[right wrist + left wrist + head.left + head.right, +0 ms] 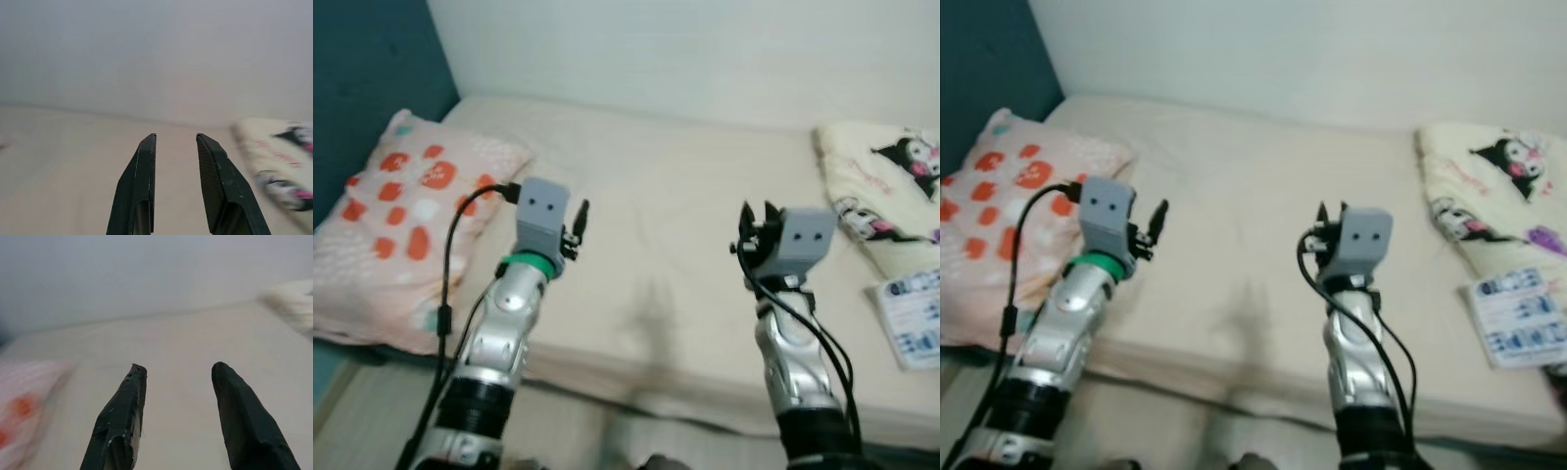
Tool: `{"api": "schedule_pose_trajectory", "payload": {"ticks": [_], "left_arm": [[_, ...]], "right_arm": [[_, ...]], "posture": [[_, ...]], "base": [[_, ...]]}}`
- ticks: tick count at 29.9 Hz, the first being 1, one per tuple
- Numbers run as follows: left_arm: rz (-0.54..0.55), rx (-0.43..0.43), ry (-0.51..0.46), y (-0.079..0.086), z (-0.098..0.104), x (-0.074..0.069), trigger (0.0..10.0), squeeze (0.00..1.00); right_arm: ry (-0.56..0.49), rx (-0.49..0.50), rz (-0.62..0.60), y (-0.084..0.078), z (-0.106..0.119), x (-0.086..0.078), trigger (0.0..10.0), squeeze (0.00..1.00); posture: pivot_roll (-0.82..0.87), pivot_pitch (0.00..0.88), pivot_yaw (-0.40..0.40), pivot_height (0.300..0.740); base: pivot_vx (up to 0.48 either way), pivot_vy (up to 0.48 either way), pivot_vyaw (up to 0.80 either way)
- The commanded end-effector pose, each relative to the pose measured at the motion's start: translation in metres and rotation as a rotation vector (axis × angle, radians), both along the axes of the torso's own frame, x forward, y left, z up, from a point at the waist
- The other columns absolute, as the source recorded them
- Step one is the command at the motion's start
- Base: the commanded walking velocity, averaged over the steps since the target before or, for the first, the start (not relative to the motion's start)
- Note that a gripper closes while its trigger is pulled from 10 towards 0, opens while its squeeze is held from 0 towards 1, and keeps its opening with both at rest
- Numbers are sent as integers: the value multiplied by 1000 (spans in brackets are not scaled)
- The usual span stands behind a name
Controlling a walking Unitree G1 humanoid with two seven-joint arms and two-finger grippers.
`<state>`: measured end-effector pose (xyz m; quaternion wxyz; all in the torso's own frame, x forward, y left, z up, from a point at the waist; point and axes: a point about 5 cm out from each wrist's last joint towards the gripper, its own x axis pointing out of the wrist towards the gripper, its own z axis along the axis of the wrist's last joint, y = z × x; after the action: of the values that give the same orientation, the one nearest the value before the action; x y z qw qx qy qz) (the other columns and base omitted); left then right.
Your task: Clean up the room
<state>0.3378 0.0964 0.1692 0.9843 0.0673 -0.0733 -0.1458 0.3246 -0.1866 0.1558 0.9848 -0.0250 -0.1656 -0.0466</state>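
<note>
Both end effectors raised empty over the bed

The left end effector [173, 377] is being held above the cream bed [675, 215] with its fingers spread well apart and nothing between them. The right end effector [176, 139] is being held over the bed's middle, its fingers parted by a narrower gap, likewise empty. A pink pillow with orange spots [406, 220] is being seen lying at the bed's left end. A cartoon-printed blanket [886, 186] is being seen folded at the right end, with a printed packet [913, 313] just beside it near the bed's front edge
</note>
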Motion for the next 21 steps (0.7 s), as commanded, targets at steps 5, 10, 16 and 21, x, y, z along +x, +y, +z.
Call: {"api": "schedule_pose_trajectory", "payload": {"ticks": [5, 10, 16, 21], "left_arm": [[19, 4, 17, 7, -5, 0, 10000, 0], [17, 2, 16, 6, -5, 0, 10000, 0], [14, 1, 17, 6, -4, 0, 10000, 0], [12, 1, 16, 5, -4, 0, 10000, 0]], "right_arm": [[21, 17, 4, 3, -6, -1, 10000, 0], [23, 18, 3, 4, -6, -2, 10000, 0], [25, 18, 3, 3, -6, -2, 10000, 0], [26, 18, 2, 3, -7, -2, 10000, 0]], "posture": [[-93, 53, 5, 740], [-94, 54, 6, 740], [-95, 54, 6, 740], [-94, 54, 7, 740]], "base": [[0, -460, 0], [0, -460, 0], [0, -461, 0], [0, -461, 0]]}}
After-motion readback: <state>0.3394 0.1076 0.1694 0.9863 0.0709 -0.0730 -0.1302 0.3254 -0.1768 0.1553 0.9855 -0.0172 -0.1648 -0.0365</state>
